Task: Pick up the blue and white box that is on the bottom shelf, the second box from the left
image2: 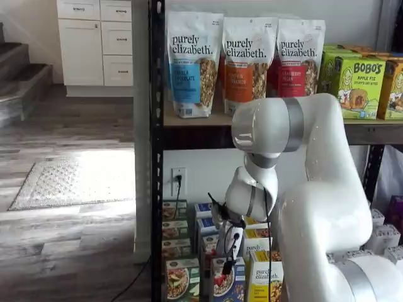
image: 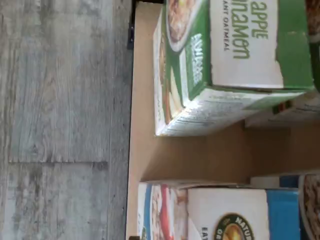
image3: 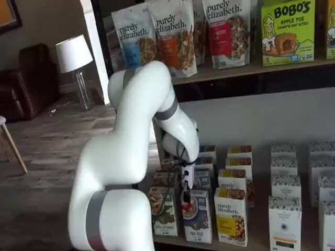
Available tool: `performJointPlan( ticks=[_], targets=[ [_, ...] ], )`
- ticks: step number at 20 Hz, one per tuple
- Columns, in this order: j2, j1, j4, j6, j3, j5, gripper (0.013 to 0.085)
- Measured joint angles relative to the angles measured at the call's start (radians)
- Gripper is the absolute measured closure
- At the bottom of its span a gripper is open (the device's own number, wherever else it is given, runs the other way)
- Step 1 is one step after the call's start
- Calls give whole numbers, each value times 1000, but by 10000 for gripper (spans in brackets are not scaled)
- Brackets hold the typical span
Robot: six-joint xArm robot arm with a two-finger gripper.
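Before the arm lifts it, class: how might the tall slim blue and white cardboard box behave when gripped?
The tall slim blue and white cardboard box probably tips easily, standing upright on a narrow base. Its thin card likely dents under a hard squeeze. The green-bottomed carton stands close beside it, so it may get nudged.

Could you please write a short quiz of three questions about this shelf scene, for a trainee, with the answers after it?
1. True or false: the blue and white box stands in the front row of the bottom shelf.
2. Which carton stands directly beside the blue and white box on the side nearer the rack's black post? A) green carton B) yellow carton C) white box
3. Fill in: the bags on the tier above carry the brand name "purely ____".

Key
1. True; the gripper's open fingers are lowered around it.
2. A, the green carton; the yellow carton is on the other side.
3. elizabeth, as printed on the granola bags.
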Motion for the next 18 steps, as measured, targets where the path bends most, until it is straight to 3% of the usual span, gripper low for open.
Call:
performJointPlan(
  ticks=[5, 13, 18],
  targets=[
    [40, -9, -44, 32, -53, 14, 130],
    [96, -15, -162, 131, -119, 52, 130],
    [114, -13, -192, 158, -134, 54, 130]
  ],
)
